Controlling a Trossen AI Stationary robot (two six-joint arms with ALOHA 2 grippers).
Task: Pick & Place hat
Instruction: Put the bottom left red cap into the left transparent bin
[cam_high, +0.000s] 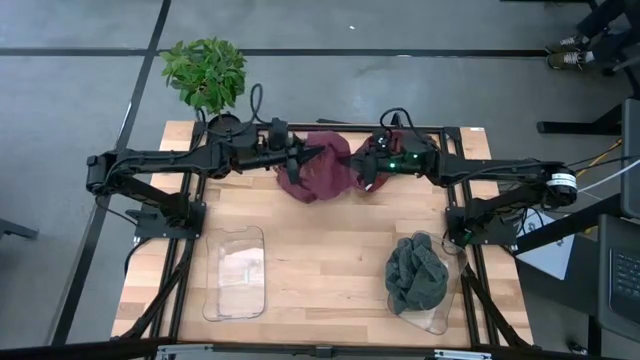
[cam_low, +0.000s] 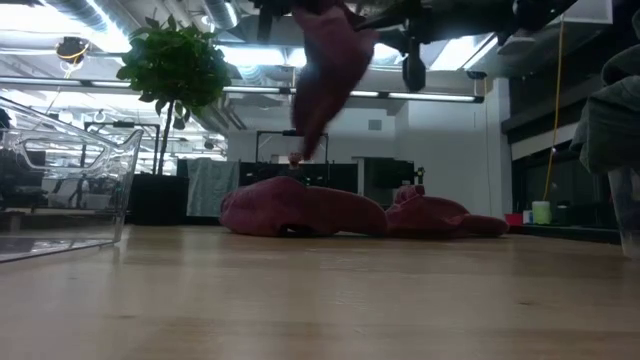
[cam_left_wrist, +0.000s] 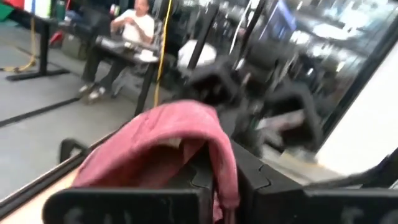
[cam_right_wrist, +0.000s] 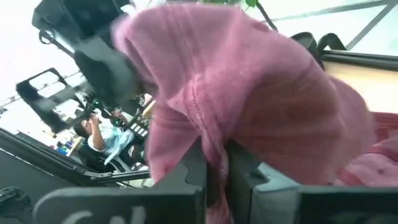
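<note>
Hat: I have a maroon hat (cam_high: 318, 160) lifted between both hands at about 12 o'clock on the tabletop (cam_high: 320, 270); it hangs in the air and more maroon cloth (cam_low: 300, 210) lies on the wood below it, as the low view shows.
Left hand: my left hand (cam_high: 305, 158) sits at the hat's 9 o'clock edge, fingers (cam_left_wrist: 205, 180) clenched on a fold of the fabric in its wrist view.
Right hand: my right hand (cam_high: 362, 166) is at the hat's 3 o'clock edge, fingers (cam_right_wrist: 196, 168) pinched on a hanging fold of the same cloth.
Hat against hands: the fabric drapes over both sets of fingers and sags between them; the cloth on the wood is not the same hat.
Done so far: I judge the pick is made, since the hat is gripped and wholly off the tabletop.
Already placed: a grey hat (cam_high: 416, 275) fills the clear bin (cam_high: 440, 320) at about 4 o'clock.
Left to do: the other clear bin (cam_high: 235, 272) at about 7 o'clock looks empty; I reckon the carry and drop into it remain.
Bystanders: a potted plant (cam_high: 207, 72) stands at 11 o'clock, and a seated person (cam_left_wrist: 134, 28) shows in the room beyond.
</note>
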